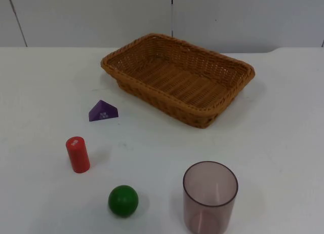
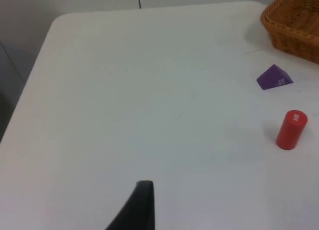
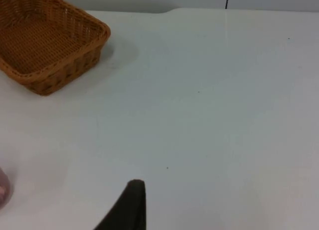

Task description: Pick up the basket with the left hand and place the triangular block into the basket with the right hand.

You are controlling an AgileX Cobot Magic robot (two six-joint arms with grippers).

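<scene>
Ahead of the left gripper [image 2: 144, 200], off to one side and well apart from it, lie the task items: basket [image 1: 178, 78] furthest, triangular block [image 1: 103, 111] nearer, w/ a red cylinder [image 1: 78, 154] closest of the three. One black fingertip is all that can be seen of this tool, so whether it is spread or pressed together cannot be told; it holds nothing visible and hangs over bare table [image 1: 283, 143].

Right gripper [image 3: 132, 202] likewise sits over bare table, one fingertip seen, state can't be told. Basket lies ahead of it and across to one side, well apart. A translucent cup [image 1: 210, 196] sits much nearer, off to that same side.

Top view: basket is empty, flat on the table, long axis running diagonally from far-left to near-right. Triangular block, purple, lies just off the basket's left near edge, apart from it, not touching. Green ball [image 1: 123, 200] sits near the cup and cylinder, all on the near side of the table from the basket.

Judgement: nothing started yet, both arms seem to be waiting back. Key relation for the right arm: block lies on the left half, beyond the basket from its side, so the reach is long and crosses near the basket. Left arm is nearer to both block & basket's left end, which looks like the likely grip spot
</scene>
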